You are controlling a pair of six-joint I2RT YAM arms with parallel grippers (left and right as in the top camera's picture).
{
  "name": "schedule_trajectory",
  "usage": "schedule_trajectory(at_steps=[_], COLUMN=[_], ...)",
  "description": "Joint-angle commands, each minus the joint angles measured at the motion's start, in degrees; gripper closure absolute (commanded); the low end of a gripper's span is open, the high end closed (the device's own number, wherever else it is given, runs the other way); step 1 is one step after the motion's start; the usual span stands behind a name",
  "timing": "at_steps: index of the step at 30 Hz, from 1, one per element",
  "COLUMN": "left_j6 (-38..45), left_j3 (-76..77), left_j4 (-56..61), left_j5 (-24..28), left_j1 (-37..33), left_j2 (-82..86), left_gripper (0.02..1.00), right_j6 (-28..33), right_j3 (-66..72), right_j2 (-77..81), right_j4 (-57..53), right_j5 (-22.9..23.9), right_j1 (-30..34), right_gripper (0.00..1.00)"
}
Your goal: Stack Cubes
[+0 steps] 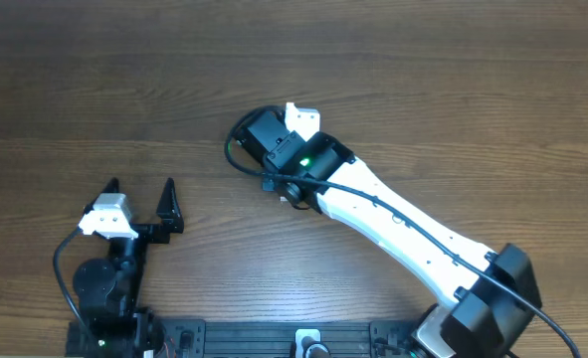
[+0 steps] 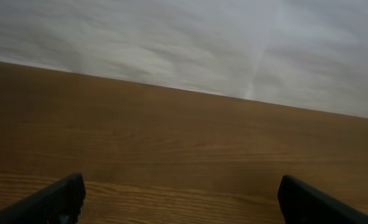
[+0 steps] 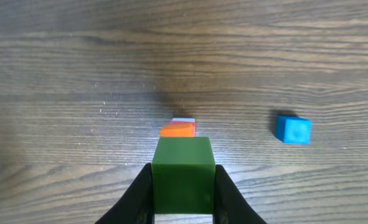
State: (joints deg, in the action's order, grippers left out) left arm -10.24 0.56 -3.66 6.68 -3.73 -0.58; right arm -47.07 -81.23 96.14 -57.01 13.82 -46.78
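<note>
Two right fingers clamp a green cube, held above the surface. Just beyond it lies an orange cube, with a blue cube well apart from it. The left fingers stand wide and hold nothing.

The wooden table is dark brown, streaked with fine lengthwise grain. The green plastic cube is one plain, deep colour, and the right gripper holding it has black fingers. The small orange cube shows a pale blue-white strip along one edge. The bright blue cube is unpatterned. The right arm is white with black joints and a green light. The left gripper is black with a white block behind it. The wall is pale grey.
</note>
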Motion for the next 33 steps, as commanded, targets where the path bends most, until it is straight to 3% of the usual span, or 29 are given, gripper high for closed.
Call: schedule_trajectory(at_steps=[1,33], left_j6=[0.9,0.9], left_j3=[-0.2,-0.2], left_j4=[-0.2,-0.2], left_j5=[0.3,0.3], left_j1=[-0.3,-0.3], left_j2=[0.4,0.4], left_gripper=[0.018,0.018], right_j6=[2.2,3.0], right_j3=[-1.0,-0.9], right_j2=[3.1,8.3], right_j4=[1.2,0.9], right_j5=[-2.0,-3.9], right_j1=[0.1,0.6], right_gripper=[0.991,0.991])
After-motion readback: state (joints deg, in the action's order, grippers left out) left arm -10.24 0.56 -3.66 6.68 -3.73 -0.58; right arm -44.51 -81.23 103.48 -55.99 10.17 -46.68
